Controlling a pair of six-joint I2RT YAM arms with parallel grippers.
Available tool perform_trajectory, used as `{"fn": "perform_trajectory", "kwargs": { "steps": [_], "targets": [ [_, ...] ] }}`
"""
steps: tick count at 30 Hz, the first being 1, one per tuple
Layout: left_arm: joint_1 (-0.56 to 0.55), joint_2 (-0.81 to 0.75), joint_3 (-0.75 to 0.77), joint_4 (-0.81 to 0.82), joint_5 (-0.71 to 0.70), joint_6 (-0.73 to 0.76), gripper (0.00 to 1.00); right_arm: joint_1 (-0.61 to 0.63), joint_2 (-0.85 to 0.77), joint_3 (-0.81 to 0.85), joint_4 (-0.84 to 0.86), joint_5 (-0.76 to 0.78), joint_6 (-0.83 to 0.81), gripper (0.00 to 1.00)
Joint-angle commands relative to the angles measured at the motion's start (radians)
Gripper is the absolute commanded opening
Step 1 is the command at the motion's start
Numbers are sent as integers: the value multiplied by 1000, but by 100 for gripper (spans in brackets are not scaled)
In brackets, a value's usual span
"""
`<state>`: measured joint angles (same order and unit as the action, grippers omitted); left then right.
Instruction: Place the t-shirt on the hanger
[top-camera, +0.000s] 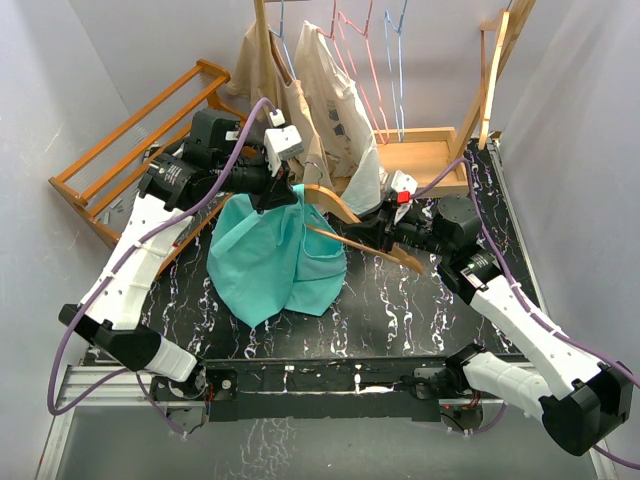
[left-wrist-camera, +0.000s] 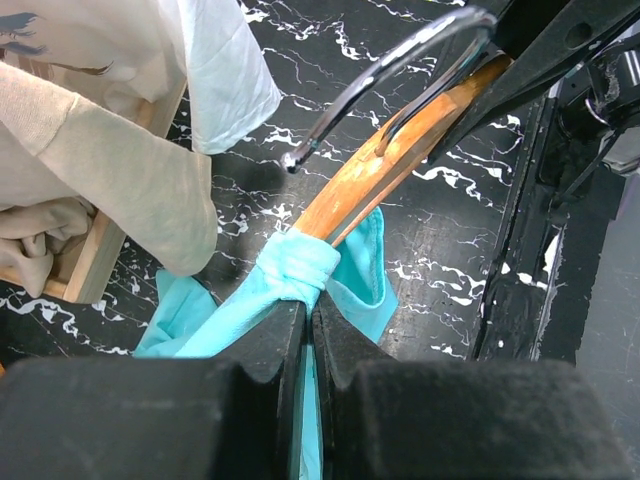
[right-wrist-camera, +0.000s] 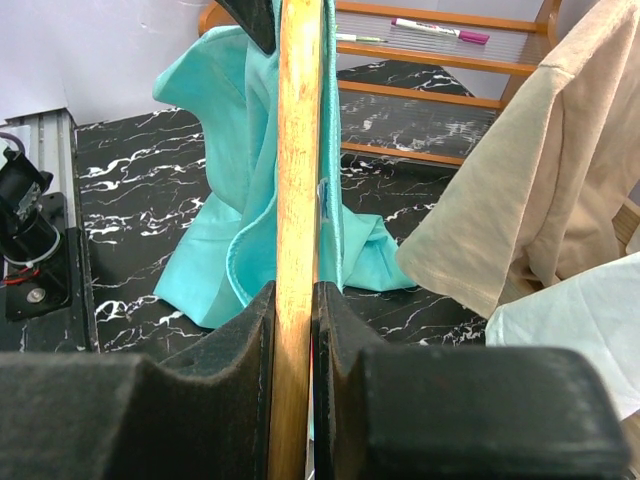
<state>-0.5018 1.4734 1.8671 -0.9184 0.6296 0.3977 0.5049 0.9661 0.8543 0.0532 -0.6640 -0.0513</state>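
Observation:
The teal t-shirt (top-camera: 270, 260) hangs in a bunch from my left gripper (top-camera: 277, 196), its lower part resting on the black marbled table. One arm of the wooden hanger (top-camera: 345, 212) runs into the shirt's neck. My left gripper (left-wrist-camera: 310, 305) is shut on a bunched fold of the t-shirt (left-wrist-camera: 300, 268) wrapped round the hanger's end (left-wrist-camera: 380, 165); the metal hook (left-wrist-camera: 385, 70) curves above. My right gripper (top-camera: 388, 228) holds the hanger by its other arm. In the right wrist view my gripper (right-wrist-camera: 296, 290) is shut on the hanger's bar (right-wrist-camera: 298, 150), with the t-shirt (right-wrist-camera: 225, 215) draped behind it.
Beige shirts (top-camera: 330, 105) hang on a rail at the back, with thin pink and blue wire hangers (top-camera: 385, 60) beside them. A wooden rack (top-camera: 140, 140) leans at the back left. A wooden tray (top-camera: 425, 155) sits at the back right. A beige sleeve (right-wrist-camera: 520, 190) hangs at the back, near the middle.

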Motion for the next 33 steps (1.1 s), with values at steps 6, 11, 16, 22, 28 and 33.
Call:
{"fn": "perform_trajectory", "kwargs": {
  "steps": [6, 11, 16, 22, 28, 33],
  "targets": [
    [-1, -59, -47, 134, -129, -1, 5, 12, -15, 17, 79, -113, -15, 8],
    [0, -66, -68, 160, -135, -4, 9, 12, -9, 25, 79, -136, -14, 8],
    [-1, -62, -69, 172, -105, -11, 15, 12, -5, 30, 77, -159, -14, 8],
    [-1, -62, -77, 167, -24, -14, 19, 12, -1, 46, 75, -171, -12, 8],
    [-1, -66, -80, 171, 49, -22, 22, 12, 5, 58, 71, -179, -13, 8],
    [-1, -66, -113, 178, 106, -9, 22, 12, -5, 59, 67, -193, -12, 8]
  ]
}}
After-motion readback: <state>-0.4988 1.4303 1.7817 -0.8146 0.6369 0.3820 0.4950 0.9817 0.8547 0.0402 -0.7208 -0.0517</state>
